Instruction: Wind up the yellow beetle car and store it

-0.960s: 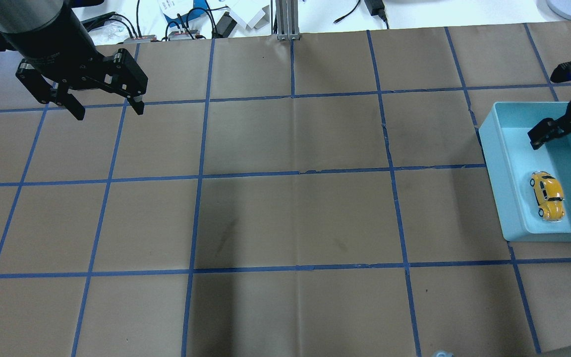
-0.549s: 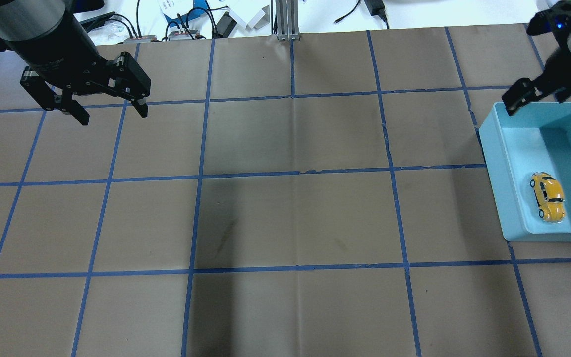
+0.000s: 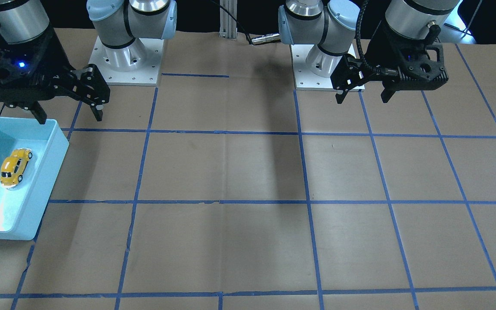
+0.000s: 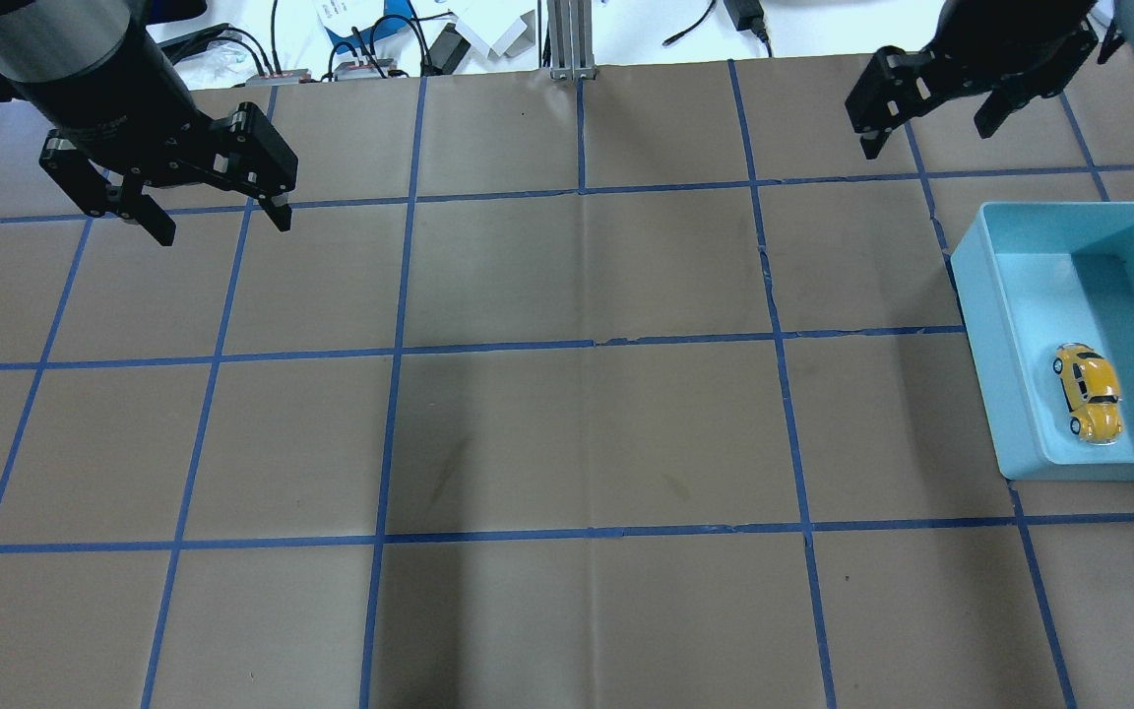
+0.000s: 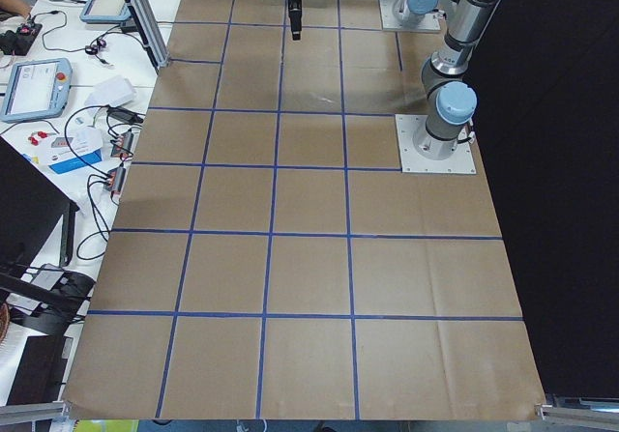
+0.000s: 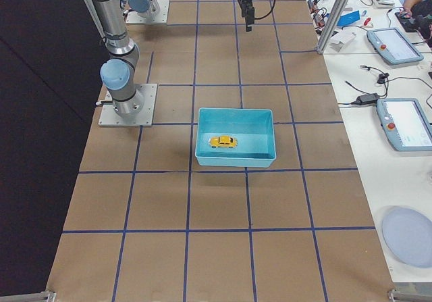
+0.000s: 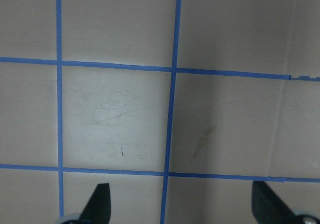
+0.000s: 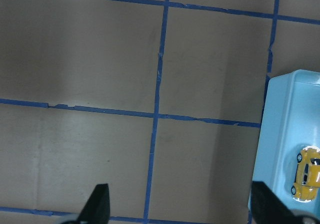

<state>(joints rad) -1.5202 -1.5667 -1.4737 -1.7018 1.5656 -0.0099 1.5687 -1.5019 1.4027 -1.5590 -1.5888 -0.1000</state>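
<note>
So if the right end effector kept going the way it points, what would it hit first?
Most likely the paper-covered table, near a blue tape line. The right end effector, open, points down beside the blue bin; the yellow beetle car lies off its line.

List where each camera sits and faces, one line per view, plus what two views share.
Front-facing: across the table, facing the robot; left gripper, right gripper.
Overhead: behind the robot, looking down; both grippers.
Exterior left: table's left end; left arm near.
Exterior right: right end, toward teal bin; right arm near.
Left wrist: down at table; own fingertips.
Right wrist: down at bin's edge; own fingertips.
Shared: yellow beetle car, right wrist and overhead.
</note>
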